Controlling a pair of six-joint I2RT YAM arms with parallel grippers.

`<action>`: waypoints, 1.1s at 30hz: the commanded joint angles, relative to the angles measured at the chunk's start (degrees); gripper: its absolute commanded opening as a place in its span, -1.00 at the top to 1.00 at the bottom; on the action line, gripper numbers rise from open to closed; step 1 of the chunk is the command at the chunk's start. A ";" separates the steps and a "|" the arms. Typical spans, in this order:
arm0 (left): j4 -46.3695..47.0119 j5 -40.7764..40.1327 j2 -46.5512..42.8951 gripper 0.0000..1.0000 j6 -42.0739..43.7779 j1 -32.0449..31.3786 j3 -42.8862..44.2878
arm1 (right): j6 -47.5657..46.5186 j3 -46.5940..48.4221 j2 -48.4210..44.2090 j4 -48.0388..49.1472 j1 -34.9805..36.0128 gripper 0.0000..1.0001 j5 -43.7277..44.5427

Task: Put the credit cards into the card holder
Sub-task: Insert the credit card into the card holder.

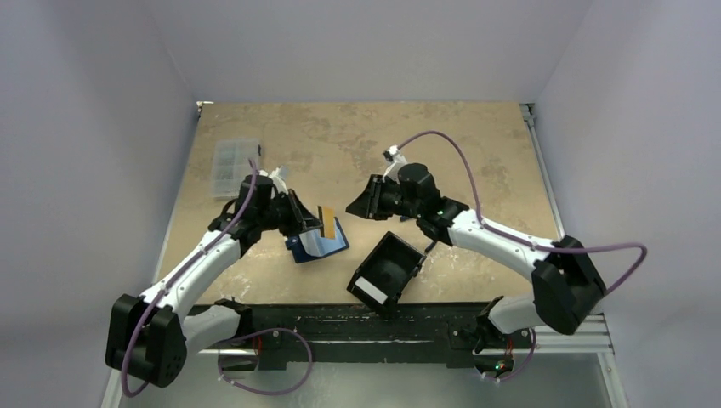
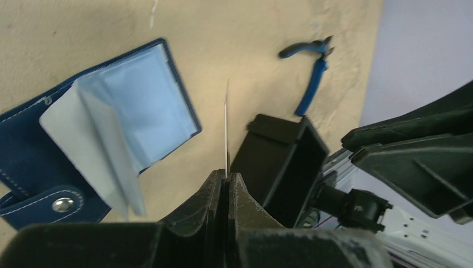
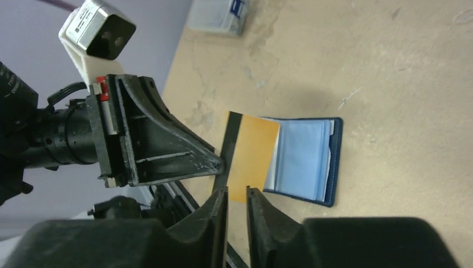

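Observation:
The card holder lies open on the table, dark blue outside with pale blue sleeves fanned up. My left gripper is shut on an orange credit card, which has a black stripe. It holds the card upright just above the right part of the holder; the left wrist view shows the card edge-on. My right gripper stands a short way from the card's near edge. Its jaws are slightly open with nothing between them. In the top view it hangs to the right of the card.
A black box-shaped tray with a white label lies tipped near the front edge, right of the holder. A clear compartment box sits at the back left. Blue-handled pliers lie beyond the tray.

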 commanded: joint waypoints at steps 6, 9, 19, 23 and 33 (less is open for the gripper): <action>-7.75 -0.54 6.22 1.00 6.50 0.16 1.73 | -13.45 16.19 20.04 -12.32 2.06 0.98 -14.82; -9.74 -3.50 6.59 1.00 7.29 0.12 1.79 | -12.94 17.62 23.37 -10.99 2.77 1.00 -16.02; -15.23 -11.62 7.31 1.00 7.25 0.08 1.73 | -11.18 18.25 28.24 -9.69 3.30 1.00 -14.56; -16.60 -14.97 6.05 1.00 6.50 0.14 1.76 | -11.38 18.57 29.28 -9.84 3.47 1.00 -13.38; -9.37 -7.93 5.98 1.00 6.04 0.24 -1.01 | -12.06 18.36 31.31 -9.78 3.53 1.00 -11.82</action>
